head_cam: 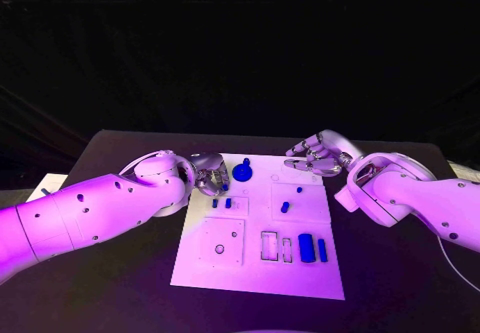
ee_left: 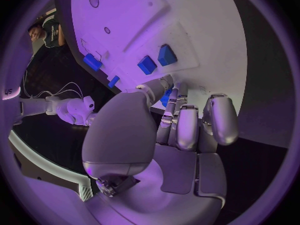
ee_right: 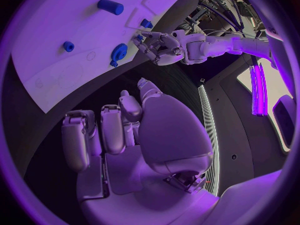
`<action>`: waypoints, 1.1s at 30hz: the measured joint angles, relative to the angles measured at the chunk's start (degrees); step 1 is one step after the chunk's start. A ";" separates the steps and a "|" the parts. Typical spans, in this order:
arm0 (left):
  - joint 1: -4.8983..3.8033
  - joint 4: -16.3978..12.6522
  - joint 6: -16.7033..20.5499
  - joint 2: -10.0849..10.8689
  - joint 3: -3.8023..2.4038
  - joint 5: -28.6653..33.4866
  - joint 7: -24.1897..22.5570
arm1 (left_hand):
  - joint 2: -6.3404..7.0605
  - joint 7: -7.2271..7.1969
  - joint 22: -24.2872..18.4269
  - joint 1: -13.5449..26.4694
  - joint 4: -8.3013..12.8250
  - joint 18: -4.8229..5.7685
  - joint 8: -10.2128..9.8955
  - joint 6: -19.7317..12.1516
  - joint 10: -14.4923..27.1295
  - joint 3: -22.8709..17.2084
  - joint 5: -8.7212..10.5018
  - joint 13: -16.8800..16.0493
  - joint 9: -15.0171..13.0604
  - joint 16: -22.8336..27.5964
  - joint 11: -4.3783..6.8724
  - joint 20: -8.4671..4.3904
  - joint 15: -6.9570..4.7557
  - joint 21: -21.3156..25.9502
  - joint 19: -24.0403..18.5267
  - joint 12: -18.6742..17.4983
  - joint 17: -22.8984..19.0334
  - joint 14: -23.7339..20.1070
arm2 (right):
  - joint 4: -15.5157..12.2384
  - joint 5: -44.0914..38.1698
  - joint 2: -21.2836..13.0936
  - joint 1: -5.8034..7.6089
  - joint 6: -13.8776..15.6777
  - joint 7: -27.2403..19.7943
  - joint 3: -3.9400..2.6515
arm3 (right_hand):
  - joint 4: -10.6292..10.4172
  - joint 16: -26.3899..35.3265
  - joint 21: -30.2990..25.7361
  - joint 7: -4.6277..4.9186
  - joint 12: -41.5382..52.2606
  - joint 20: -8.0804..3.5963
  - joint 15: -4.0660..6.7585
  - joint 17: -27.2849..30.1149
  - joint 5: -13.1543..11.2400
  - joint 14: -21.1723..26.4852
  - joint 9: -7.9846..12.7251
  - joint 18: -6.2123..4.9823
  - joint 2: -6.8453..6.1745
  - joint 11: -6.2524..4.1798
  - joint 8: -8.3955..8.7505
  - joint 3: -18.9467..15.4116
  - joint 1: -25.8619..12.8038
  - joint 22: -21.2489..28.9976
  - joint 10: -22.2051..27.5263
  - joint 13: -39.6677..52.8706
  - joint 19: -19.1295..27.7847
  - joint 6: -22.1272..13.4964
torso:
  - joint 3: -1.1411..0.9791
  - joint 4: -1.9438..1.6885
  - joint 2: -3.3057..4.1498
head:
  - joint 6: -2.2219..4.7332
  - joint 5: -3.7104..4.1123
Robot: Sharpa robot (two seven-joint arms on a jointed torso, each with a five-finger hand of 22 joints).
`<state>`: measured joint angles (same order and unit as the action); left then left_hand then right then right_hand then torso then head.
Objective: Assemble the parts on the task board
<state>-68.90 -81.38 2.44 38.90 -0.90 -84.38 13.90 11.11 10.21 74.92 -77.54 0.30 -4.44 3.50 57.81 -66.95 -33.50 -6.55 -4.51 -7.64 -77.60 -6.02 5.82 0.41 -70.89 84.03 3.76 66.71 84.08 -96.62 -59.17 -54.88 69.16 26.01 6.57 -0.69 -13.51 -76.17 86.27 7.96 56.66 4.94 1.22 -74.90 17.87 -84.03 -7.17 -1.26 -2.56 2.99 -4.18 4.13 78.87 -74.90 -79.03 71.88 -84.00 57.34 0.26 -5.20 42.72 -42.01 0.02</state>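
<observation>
White and flat, the board [head_cam: 258, 277] lies lengthwise on the black table [head_cam: 400, 277], bare dark tabletop on both long sides of it. At the board's near end stand two upright blue blocks [head_cam: 306, 248], one broad and one thin, beside two narrow rectangular slots [head_cam: 269, 245]; left of those is a raised square panel [head_cam: 224, 241] with two small round holes. Mid-board sit four small blue pegs: a pair [head_cam: 221, 203] side by side toward the left edge and two pegs [head_cam: 285, 207] right of centre. At the far end rests a rounded blue knob [head_cam: 242, 171] with a short stem. The left hand [head_cam: 209, 173], smooth silver, hovers over the board's left edge just beside the knob, fingers curled in together around a small blue piece at their tips. The right hand [head_cam: 318, 157] hangs over the board's far right corner, fingers bent and slightly apart, holding nothing.
</observation>
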 measured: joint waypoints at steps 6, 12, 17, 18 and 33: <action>-0.06 -0.08 -0.02 0.74 -0.08 0.05 0.04 | 0.51 0.21 0.03 0.51 0.17 0.00 0.00 -1.87 2.78 -0.17 0.00 0.49 0.98 0.00 -0.38 0.59 0.43 2.46 -0.60 0.01 -0.52 0.02 | 0.02 -0.03 -0.07 0.00 0.05 0.04 0.00 | 0.16 2.53 -1.33 0.12 -15.30 0.24 0.00 1.00 0.00 0.00 0.03 0.00 -0.16 0.07 0.00 -0.16 0.36 -0.05 6.12 -8.80 0.60 -0.58 | 0.01 0.00 -0.01 | 0.04 0.01; -0.06 -0.21 0.99 2.24 -0.09 0.56 -0.14 | 0.82 0.63 0.03 0.20 0.50 0.00 0.06 -3.07 5.43 0.16 0.00 0.93 1.94 0.00 -1.34 1.03 0.73 5.30 -1.03 0.01 -0.68 -0.12 | 0.44 -1.19 -0.33 0.00 0.01 0.32 0.00 | -1.03 10.65 -3.73 0.26 -37.52 0.60 -0.11 8.37 -0.05 0.06 -0.07 -1.37 -0.66 0.88 -0.18 1.07 2.80 -0.04 16.05 -26.35 3.29 -0.75 | 0.04 -0.02 -0.03 | 0.14 0.01; 0.03 0.27 5.48 3.77 0.01 4.93 -1.92 | -0.38 1.16 0.03 -1.00 0.87 -0.08 1.45 -1.30 5.28 -1.22 -0.01 0.73 1.94 0.00 -1.19 1.34 0.93 8.33 -1.93 0.68 -0.86 0.08 | 1.13 -5.70 -0.66 0.00 -1.37 0.92 0.00 | 0.34 12.14 -3.95 0.32 -46.76 0.60 -0.43 9.99 -2.01 0.02 -0.28 -1.36 -2.06 1.25 -0.45 3.89 7.21 -0.04 15.38 -39.11 3.29 1.99 | 0.03 -0.05 -0.08 | 0.30 0.08; 0.02 0.40 7.06 4.15 0.01 7.34 -2.84 | -0.80 1.10 0.00 -1.42 1.06 -0.75 1.73 -0.86 4.82 -1.74 -0.01 0.67 1.94 0.24 -1.02 1.26 0.93 9.12 -2.02 0.94 -1.38 0.08 | 1.29 -7.32 -0.74 0.00 -2.08 1.13 0.00 | 0.70 12.31 -3.95 0.16 -48.08 0.60 -0.43 10.17 -2.01 0.02 -0.28 -1.37 -2.24 1.14 -0.45 4.58 8.01 -0.04 14.96 -41.27 3.29 2.40 | 0.03 -0.05 -0.09 | 0.34 0.08; 0.69 -3.55 12.14 10.45 1.51 68.72 -24.96 | -3.06 -0.01 -13.58 4.54 -1.95 -4.94 3.92 0.63 0.70 2.79 0.25 -0.78 2.35 14.30 0.09 1.01 0.75 35.50 -13.56 6.63 -23.51 -9.74 | -0.09 -33.61 -1.80 -1.12 -13.80 4.53 0.00 | 2.53 13.03 -3.95 -1.84 -52.73 0.17 -0.42 11.29 -5.28 0.01 -0.43 -1.37 -3.96 0.39 0.27 9.54 8.72 -0.03 12.68 -55.87 2.85 5.37 | 0.04 0.03 -0.07 | 0.80 1.33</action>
<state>-68.21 -84.93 14.58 49.34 0.62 -15.67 -11.06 8.05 10.20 61.33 -72.99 -1.66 -9.37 7.42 58.44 -66.25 -30.70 -6.30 -5.30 -5.29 -63.30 -5.93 6.83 1.16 -35.39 70.48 10.39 43.20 74.34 -96.71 -92.79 -56.68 68.04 12.21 11.10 -0.69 -10.98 -63.14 82.32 6.12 3.93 5.11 0.81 -63.62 12.58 -84.01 -7.60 -2.63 -6.52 3.38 -3.91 13.66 87.58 -74.93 -66.35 16.01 -81.15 62.71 0.30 -5.17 42.65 -41.20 1.35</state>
